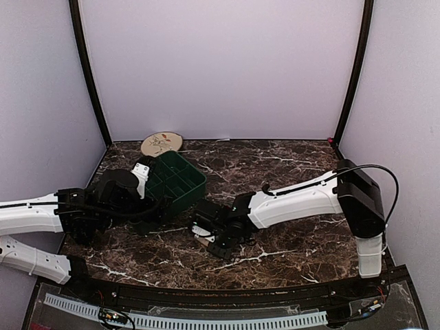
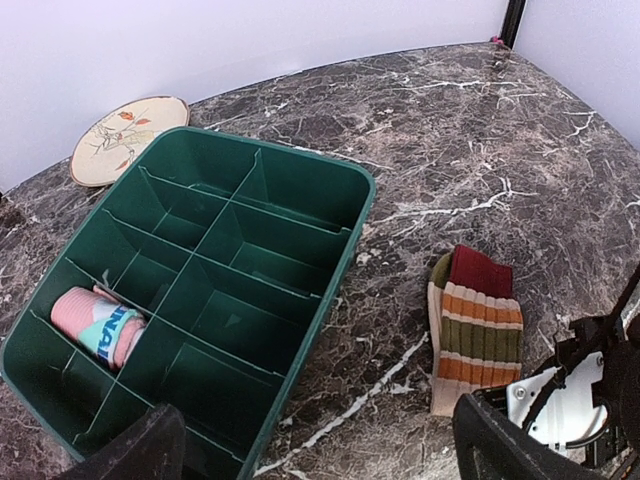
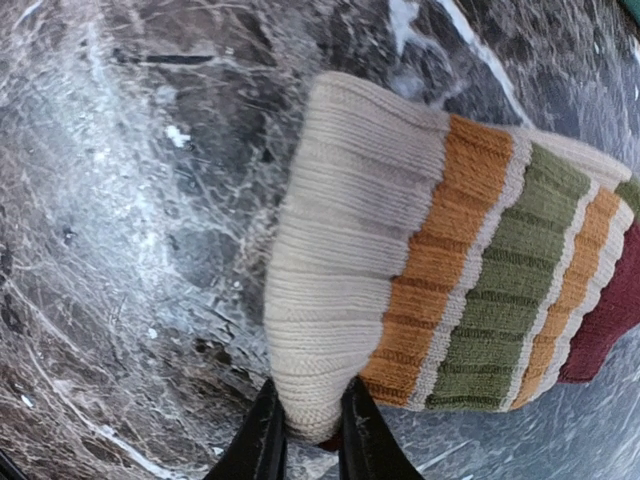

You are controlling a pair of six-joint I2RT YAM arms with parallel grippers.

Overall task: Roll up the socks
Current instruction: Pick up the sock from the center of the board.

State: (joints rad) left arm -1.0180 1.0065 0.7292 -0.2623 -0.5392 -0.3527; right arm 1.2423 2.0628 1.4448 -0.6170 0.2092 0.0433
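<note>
The right gripper point(image 3: 312, 428) pinches the striped sock point(image 3: 440, 260); the left gripper point(image 2: 315, 445) gapes wide, tips cropped.

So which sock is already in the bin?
The pink one, rolled in a compartment of the green bin; the striped sock lies unrolled on the table.

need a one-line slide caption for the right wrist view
Right arm's fingers pinch the cream cuff edge of the striped sock lying on the marble table.
</note>
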